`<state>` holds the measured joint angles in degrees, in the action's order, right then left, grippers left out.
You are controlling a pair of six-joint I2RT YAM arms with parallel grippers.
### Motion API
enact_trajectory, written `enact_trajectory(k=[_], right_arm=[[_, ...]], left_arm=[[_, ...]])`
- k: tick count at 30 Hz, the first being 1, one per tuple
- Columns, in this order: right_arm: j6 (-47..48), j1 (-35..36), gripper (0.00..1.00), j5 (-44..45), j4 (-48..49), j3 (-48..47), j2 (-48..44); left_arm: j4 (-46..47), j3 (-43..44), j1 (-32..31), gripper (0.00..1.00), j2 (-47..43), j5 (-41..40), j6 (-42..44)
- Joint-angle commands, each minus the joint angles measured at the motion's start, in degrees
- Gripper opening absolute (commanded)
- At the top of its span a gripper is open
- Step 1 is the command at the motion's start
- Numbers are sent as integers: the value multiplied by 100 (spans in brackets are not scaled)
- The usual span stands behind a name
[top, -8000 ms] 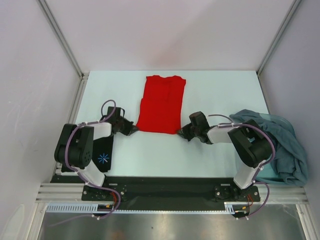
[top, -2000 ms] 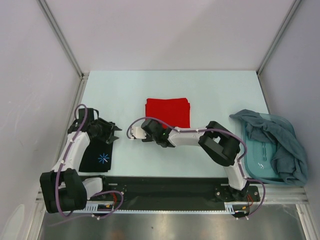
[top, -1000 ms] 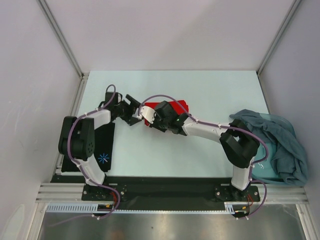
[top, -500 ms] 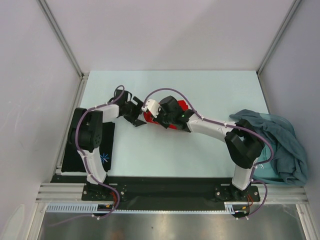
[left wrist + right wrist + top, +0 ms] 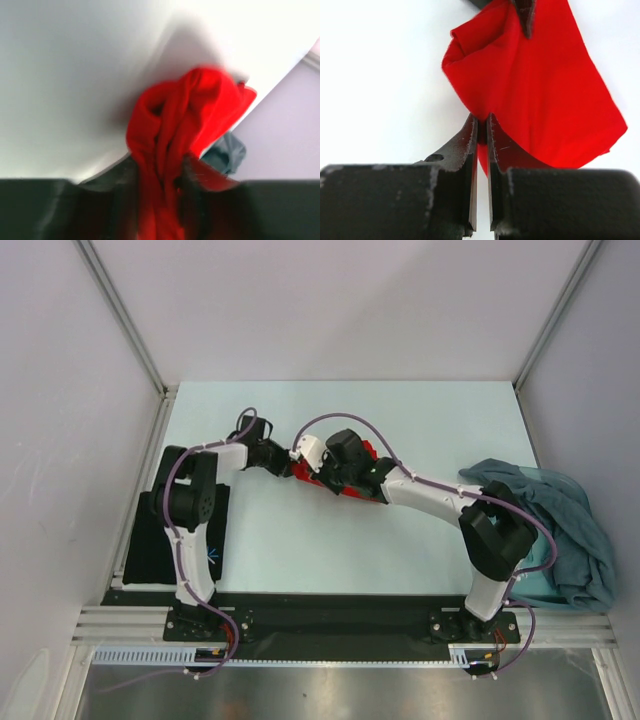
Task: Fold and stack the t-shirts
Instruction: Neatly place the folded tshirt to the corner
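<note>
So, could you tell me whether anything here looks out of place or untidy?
The red shirt is crumpled rather than flat: both the left gripper and right gripper pinch it, and it sits bunched between them. At the right edge, the grey shirts lie in a loose heap spilling over a tray.

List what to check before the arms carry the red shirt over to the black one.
1. Right gripper pinching the red t-shirt: ok, jaws closed on its edge.
2. Left gripper holding the same shirt: ok, cloth runs between its fingers, though that view is blurred.
3. Fold neat: not ok, the cloth is bunched and one corner is rolled.
4. Black t-shirt flat and ready: cannot tell, the left arm covers part of it.
5. Teal-grey t-shirts out of the way: ok, heaped at the right edge.
</note>
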<state>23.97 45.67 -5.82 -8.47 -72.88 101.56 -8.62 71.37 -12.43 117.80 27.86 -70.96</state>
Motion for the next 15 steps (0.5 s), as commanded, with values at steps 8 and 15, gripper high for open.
enact_trajectory(k=[8,15], right_arm=[[-645,355,36,29,-480,878,-1127],[-1227,267,77,433,-322,1899,-2445]], left_arm=[[-613,668,74,0,-922,-1141,1881],[-1036,-158,21,0,-2338,-2222,2569]])
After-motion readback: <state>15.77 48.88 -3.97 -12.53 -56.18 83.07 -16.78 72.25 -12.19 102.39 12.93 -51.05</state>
